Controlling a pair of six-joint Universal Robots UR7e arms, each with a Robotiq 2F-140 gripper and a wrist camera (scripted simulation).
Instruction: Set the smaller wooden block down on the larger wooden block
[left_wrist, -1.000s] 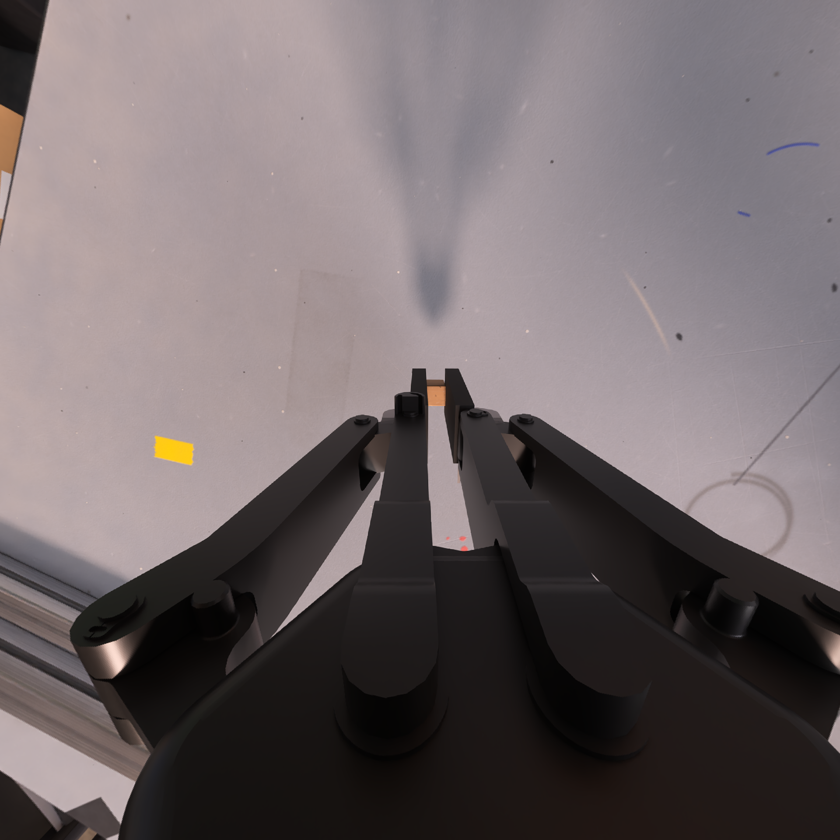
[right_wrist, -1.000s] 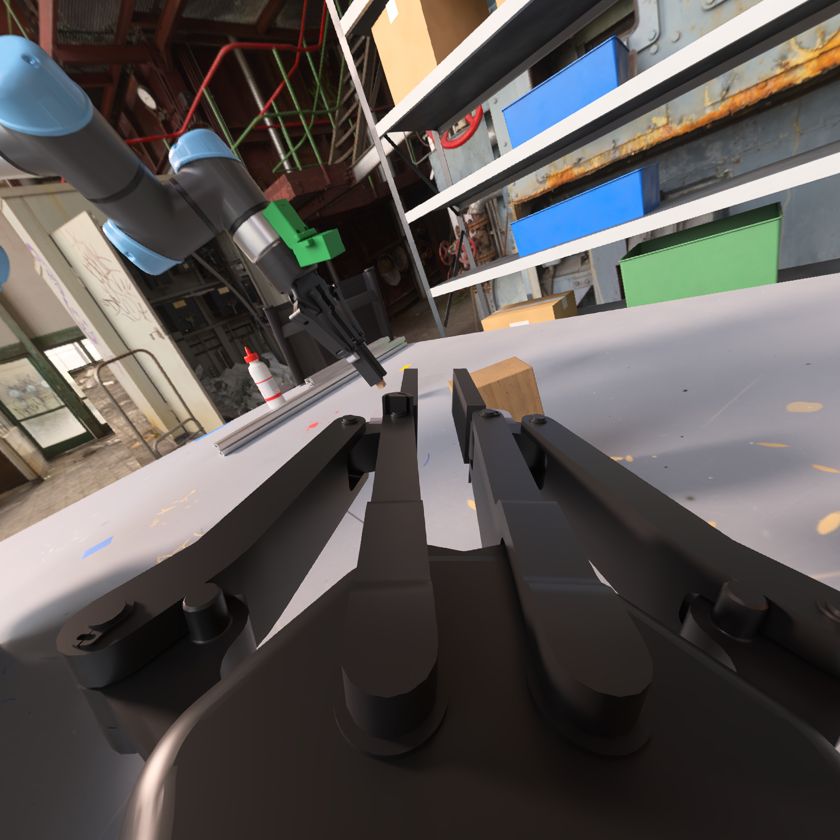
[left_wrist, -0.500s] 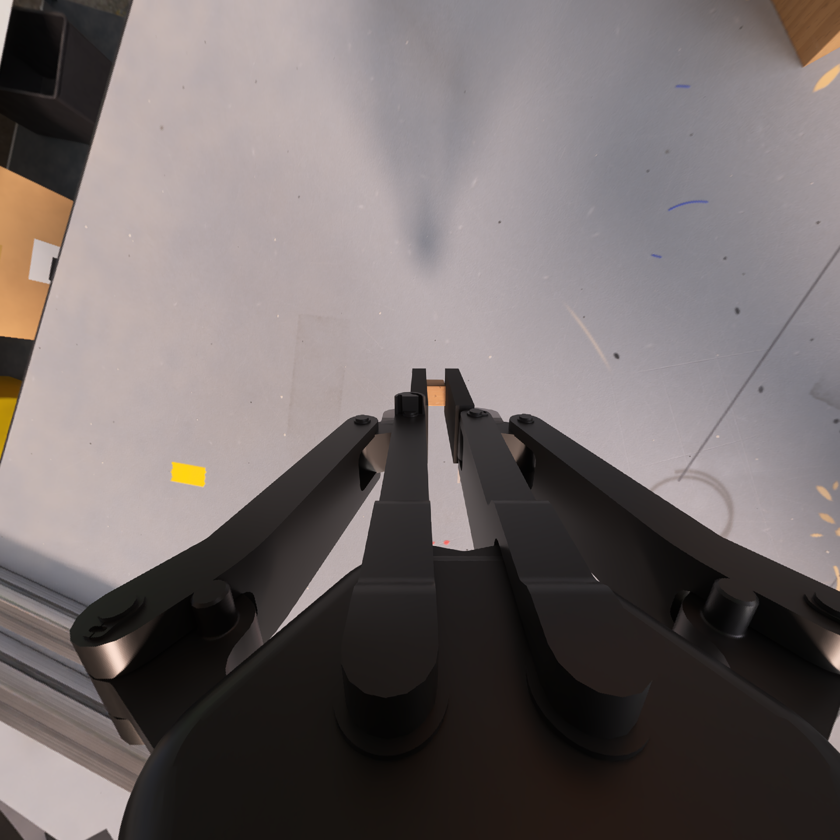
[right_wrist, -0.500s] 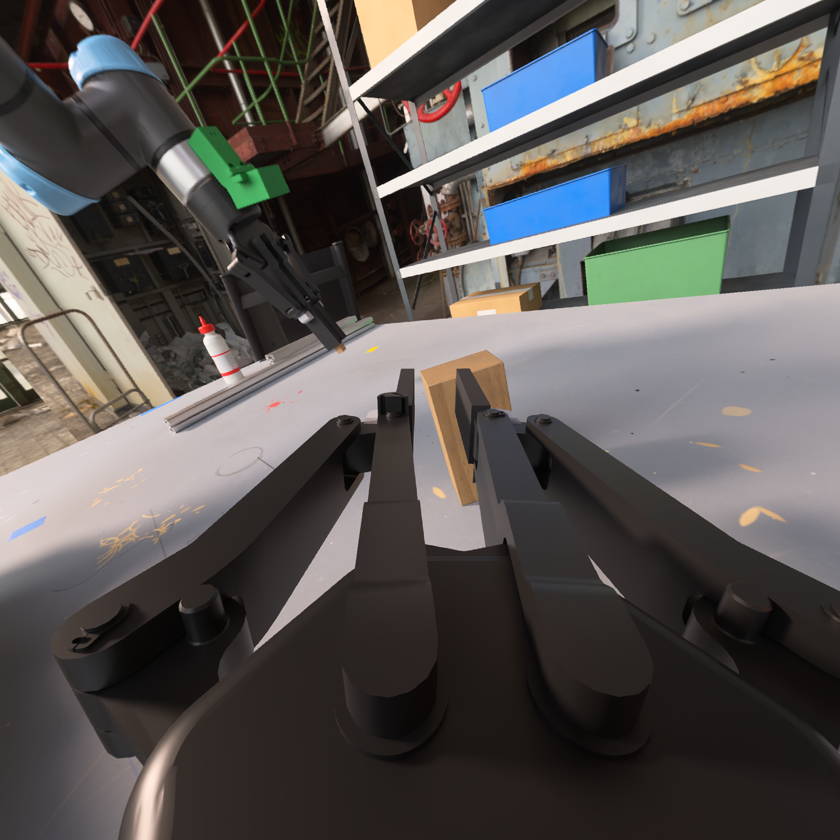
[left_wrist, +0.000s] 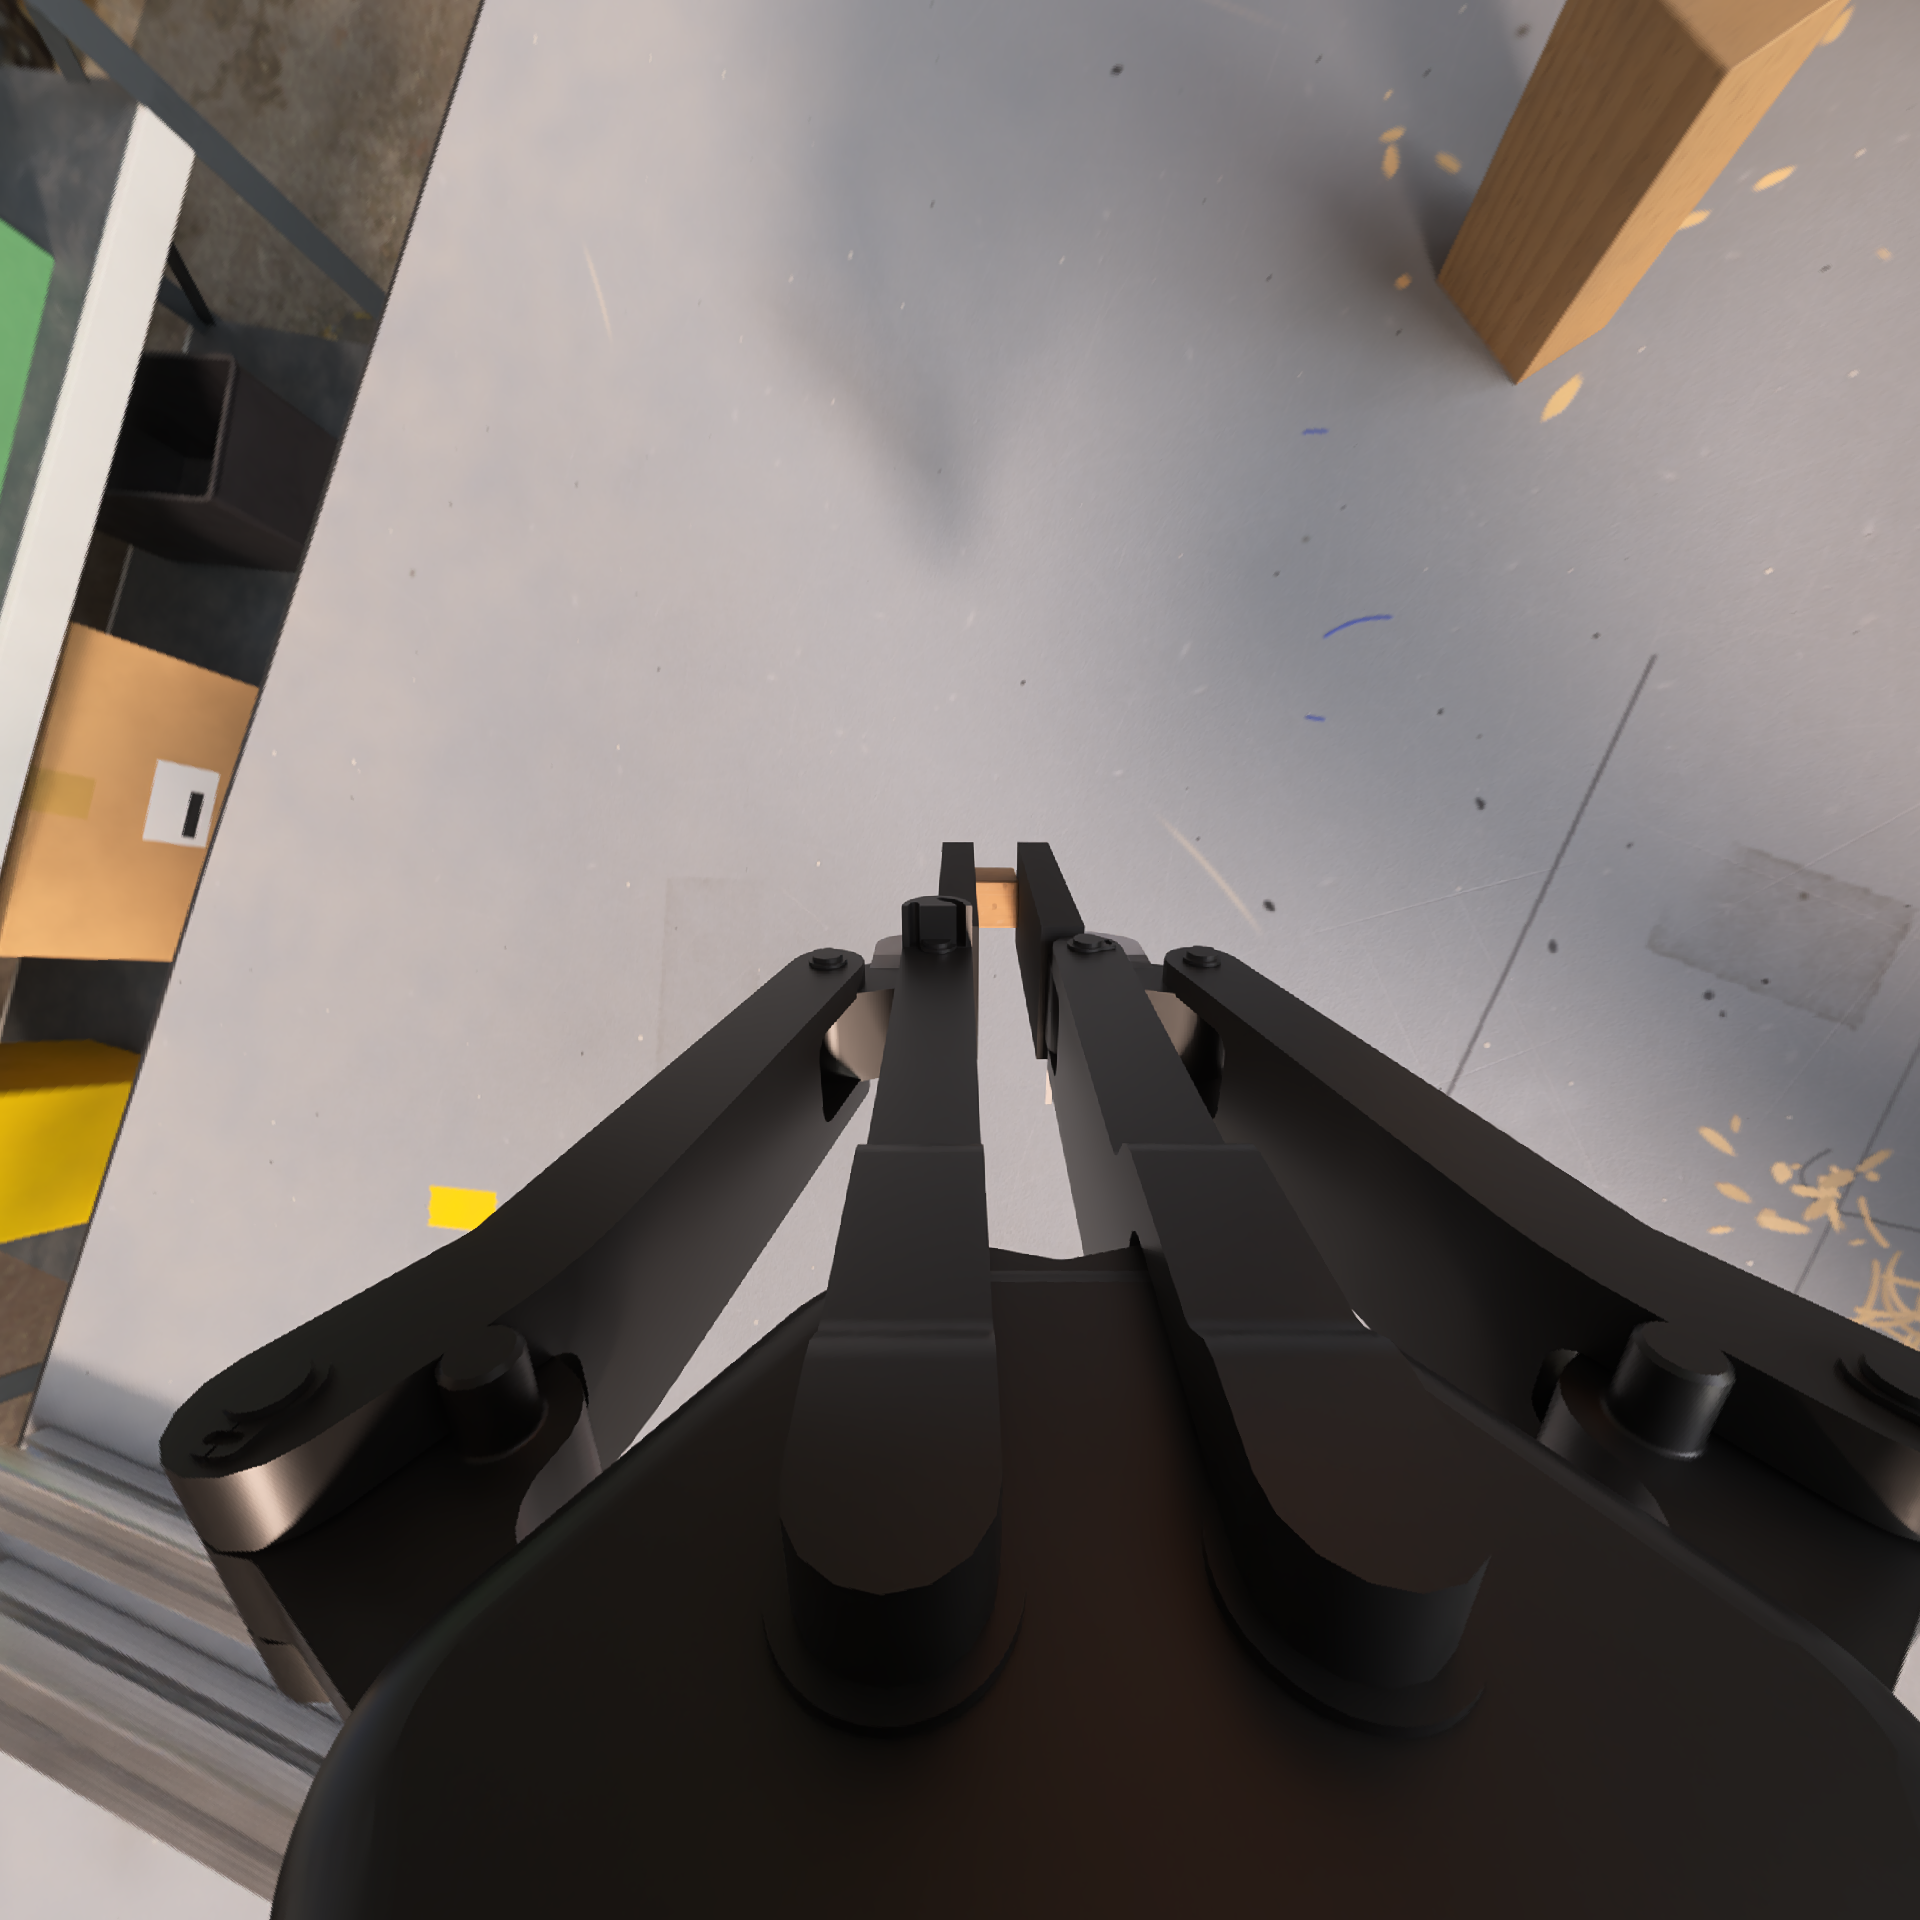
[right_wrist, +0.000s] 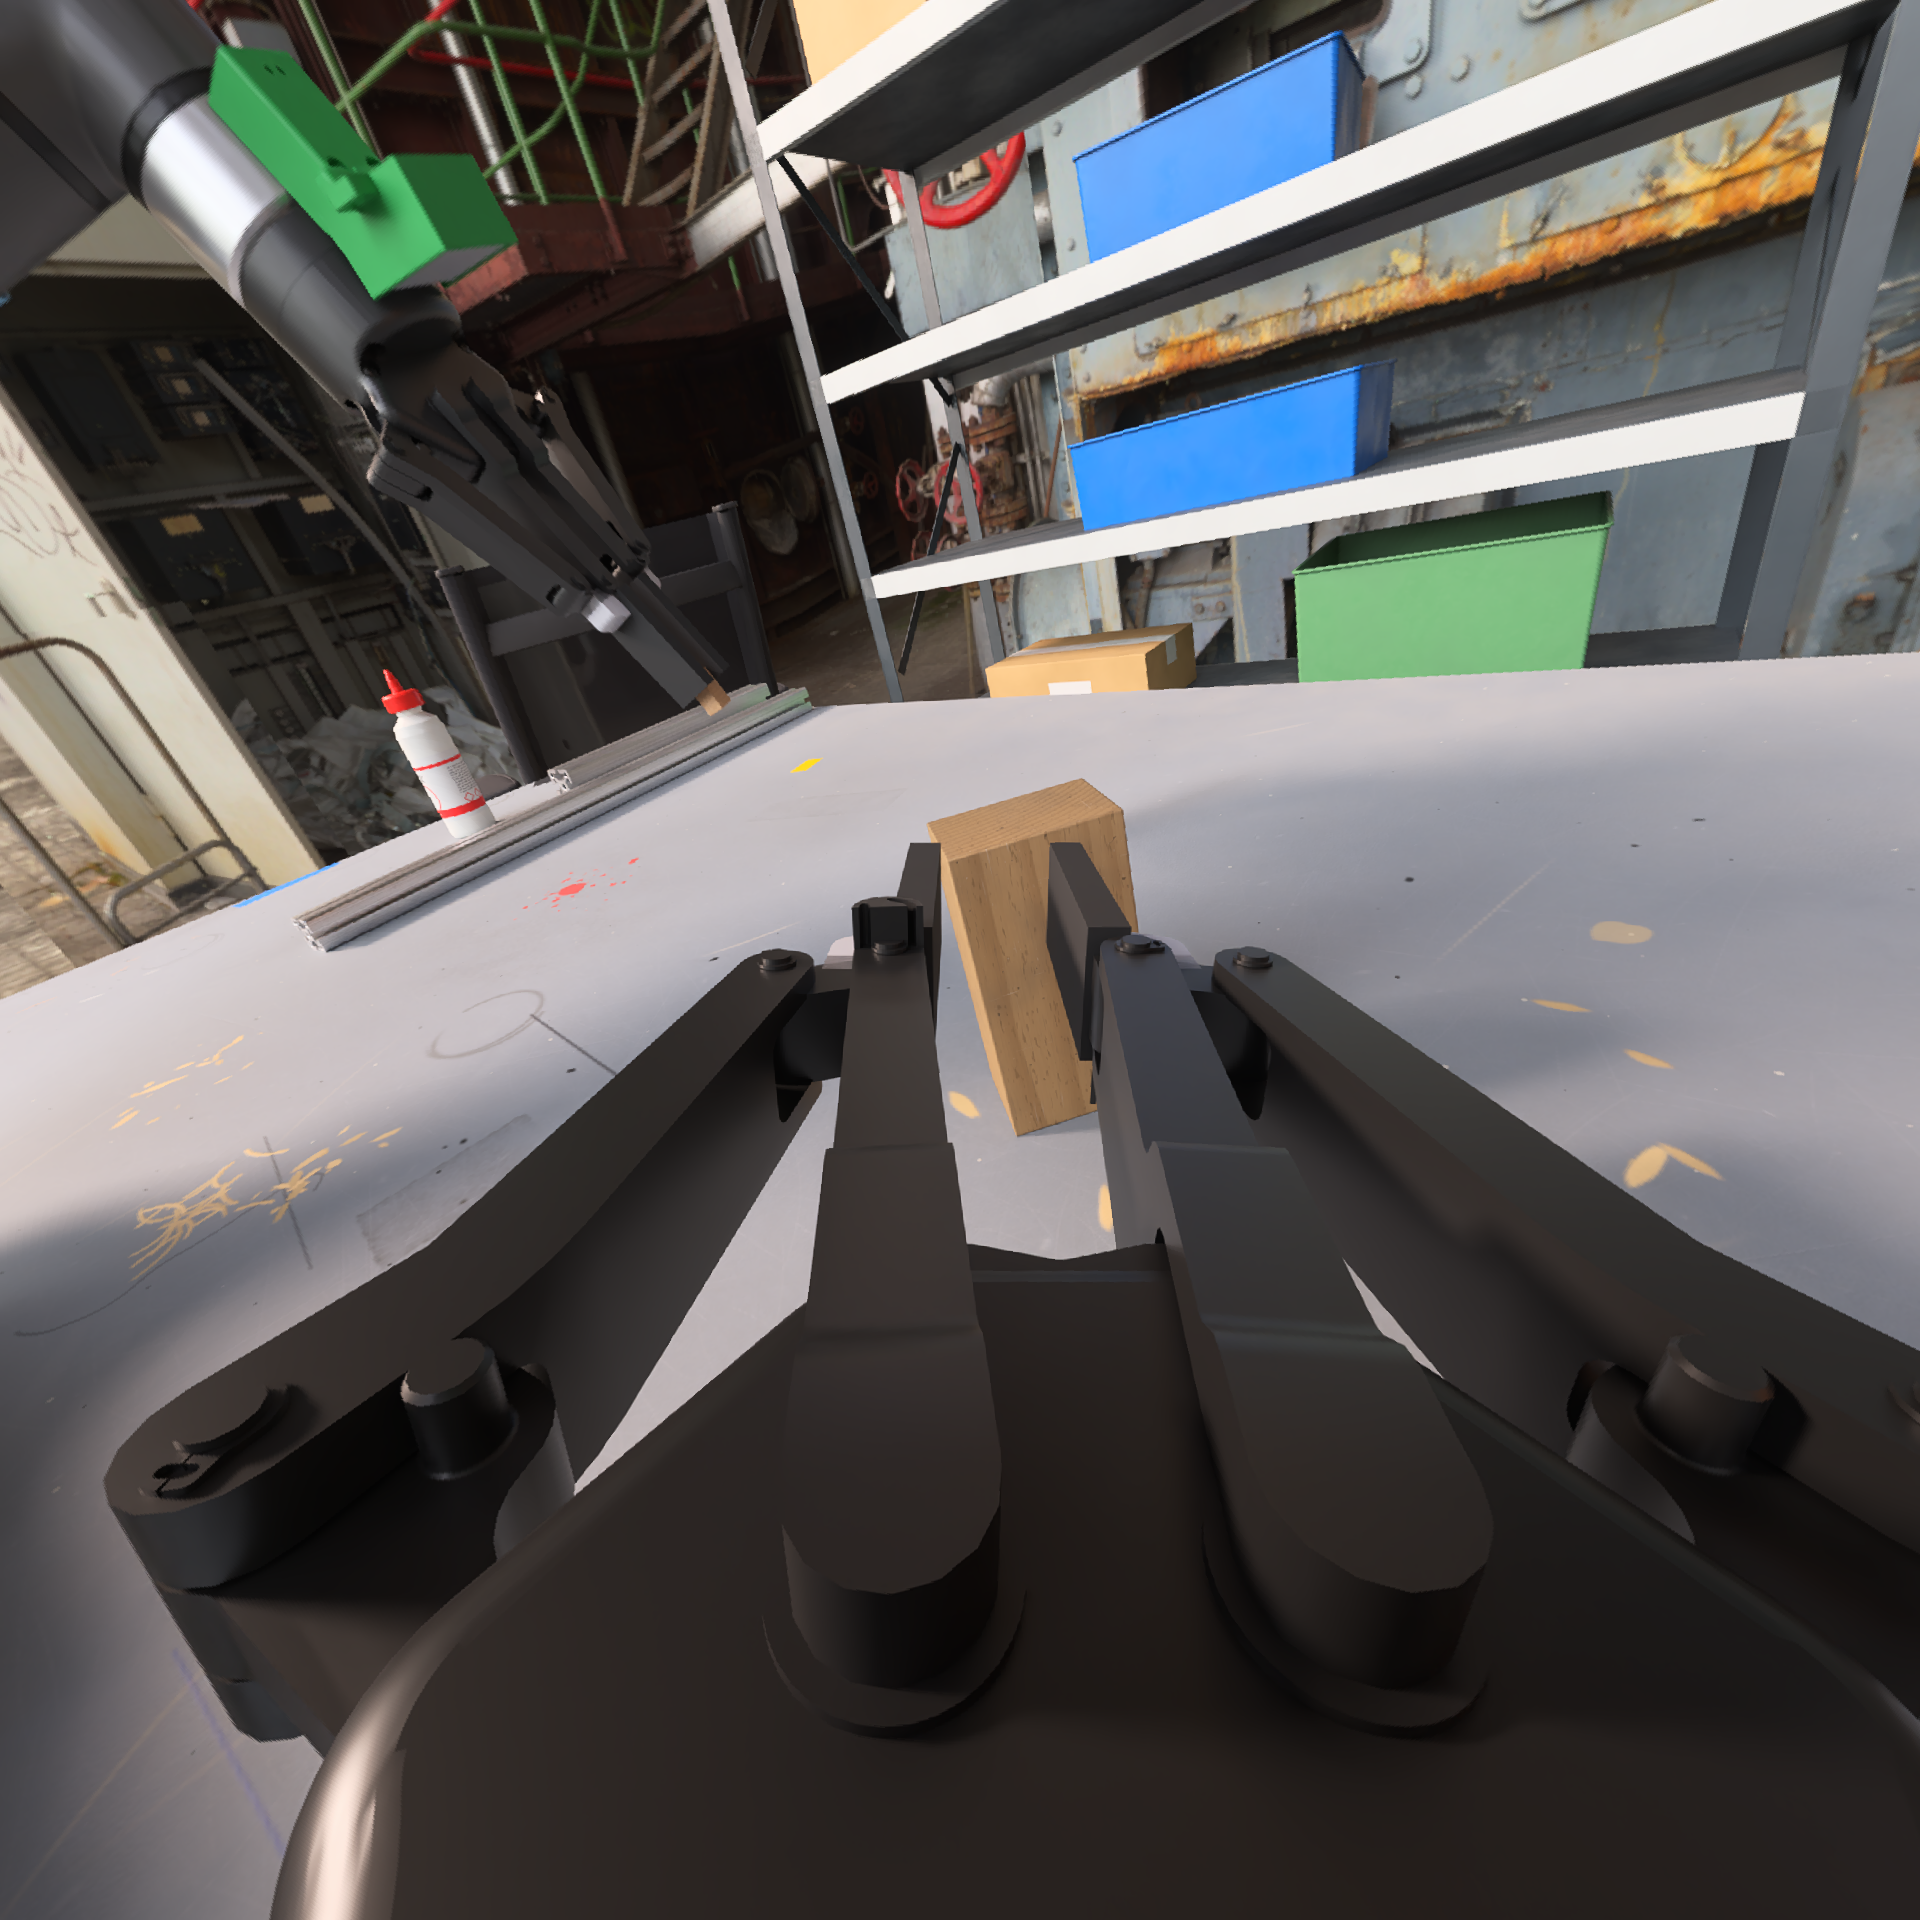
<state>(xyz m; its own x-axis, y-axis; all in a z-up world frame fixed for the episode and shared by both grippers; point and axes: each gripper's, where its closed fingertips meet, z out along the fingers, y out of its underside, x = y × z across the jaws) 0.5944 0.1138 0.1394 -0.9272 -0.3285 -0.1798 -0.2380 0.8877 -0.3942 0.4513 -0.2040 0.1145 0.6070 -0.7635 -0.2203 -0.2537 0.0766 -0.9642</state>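
Note:
The smaller wooden block (left_wrist: 994, 902) is pinched between my left gripper's (left_wrist: 995, 873) fingertips, held above the grey table. The larger wooden block (left_wrist: 1621, 177) stands upright on the table, far off at the upper right of the left wrist view. In the right wrist view the larger block (right_wrist: 1013, 935) stands just beyond my right gripper (right_wrist: 992, 873). The right jaws are nearly together with a narrow gap and hold nothing; the right finger hides part of the block. The left gripper (right_wrist: 707, 691) shows at the back left, above the table and well short of the larger block.
An aluminium rail (right_wrist: 551, 821) and a white glue bottle (right_wrist: 436, 758) lie at the table's back left. Shelves behind hold blue bins (right_wrist: 1226, 447), a green bin (right_wrist: 1444, 592) and a cardboard box (right_wrist: 1091, 660). The table edge (left_wrist: 312, 727) runs along the left of the left wrist view.
My left gripper has carried the small block across the table, and the larger block has come into its view. My right gripper has moved up close to the larger block.

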